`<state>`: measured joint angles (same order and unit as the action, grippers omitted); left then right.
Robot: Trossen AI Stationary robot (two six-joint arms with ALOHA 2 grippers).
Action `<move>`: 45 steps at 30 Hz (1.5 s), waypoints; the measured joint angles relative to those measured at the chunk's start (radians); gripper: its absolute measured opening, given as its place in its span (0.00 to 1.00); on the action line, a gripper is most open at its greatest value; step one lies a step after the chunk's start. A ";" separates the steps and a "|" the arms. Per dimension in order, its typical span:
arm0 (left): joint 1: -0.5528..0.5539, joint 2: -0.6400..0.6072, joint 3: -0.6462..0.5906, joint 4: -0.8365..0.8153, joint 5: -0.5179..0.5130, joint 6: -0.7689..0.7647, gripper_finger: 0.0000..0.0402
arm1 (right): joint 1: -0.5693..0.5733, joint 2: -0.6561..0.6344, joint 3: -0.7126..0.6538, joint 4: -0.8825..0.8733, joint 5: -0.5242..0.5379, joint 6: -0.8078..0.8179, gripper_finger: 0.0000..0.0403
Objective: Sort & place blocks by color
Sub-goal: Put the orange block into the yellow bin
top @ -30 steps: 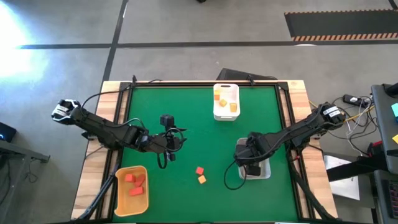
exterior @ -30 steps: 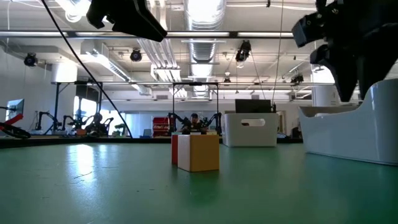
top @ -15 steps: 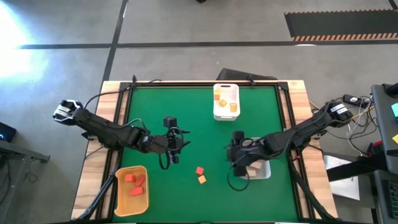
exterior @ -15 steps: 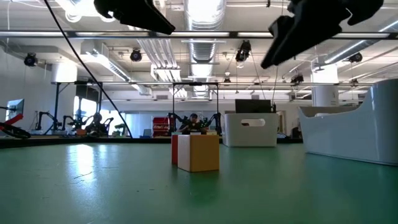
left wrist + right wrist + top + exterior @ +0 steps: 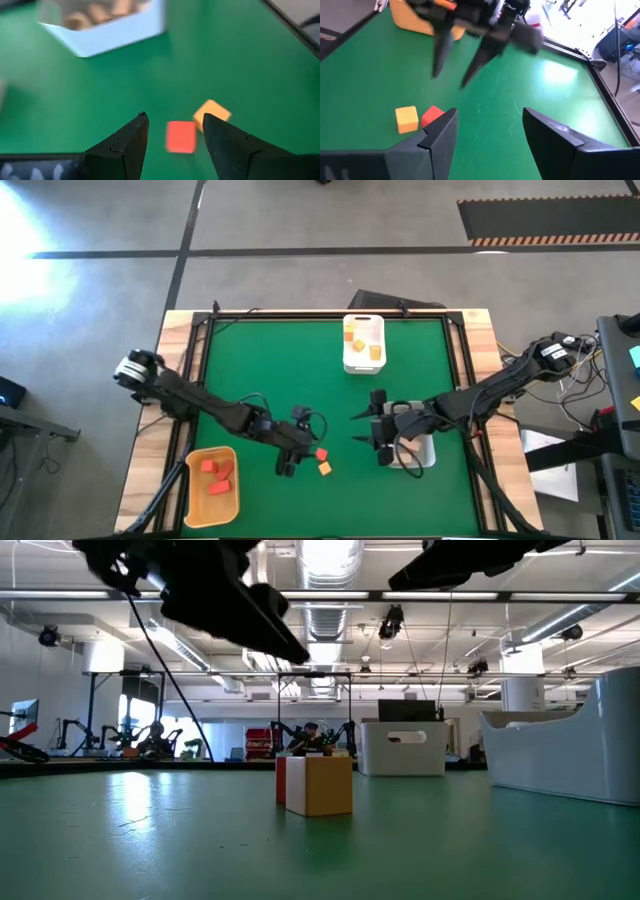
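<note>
Left hand (image 5: 287, 464) has slid beside the square red block (image 5: 321, 454).

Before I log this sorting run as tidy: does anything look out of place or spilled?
Nothing is spilled or damaged. Only two blocks remain unsorted on the green mat: a red block and an orange-yellow block, close together. The left pincer, open, hovers beside them; the right pincer is open near the clear tray.

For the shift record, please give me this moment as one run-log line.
left gripper: open, above red block | right gripper: open, empty, beside clear tray | orange block: loose on table, beside red block
</note>
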<state>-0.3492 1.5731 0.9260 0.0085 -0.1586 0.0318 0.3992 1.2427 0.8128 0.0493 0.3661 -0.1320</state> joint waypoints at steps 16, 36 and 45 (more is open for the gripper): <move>0.008 0.237 0.016 0.127 0.070 -0.056 0.43 | 0.002 0.016 -0.016 0.017 -0.007 0.000 0.53; 0.011 0.246 0.004 0.200 0.052 0.000 0.43 | 0.002 0.019 -0.016 0.015 -0.007 0.001 0.53; 0.023 0.256 -0.001 0.208 0.059 0.009 0.43 | 0.002 0.019 -0.016 0.015 -0.007 0.001 0.53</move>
<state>-0.3262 1.8289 0.9250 0.2168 -0.0992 0.0412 0.4011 1.2615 0.7963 0.0647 0.3588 -0.1310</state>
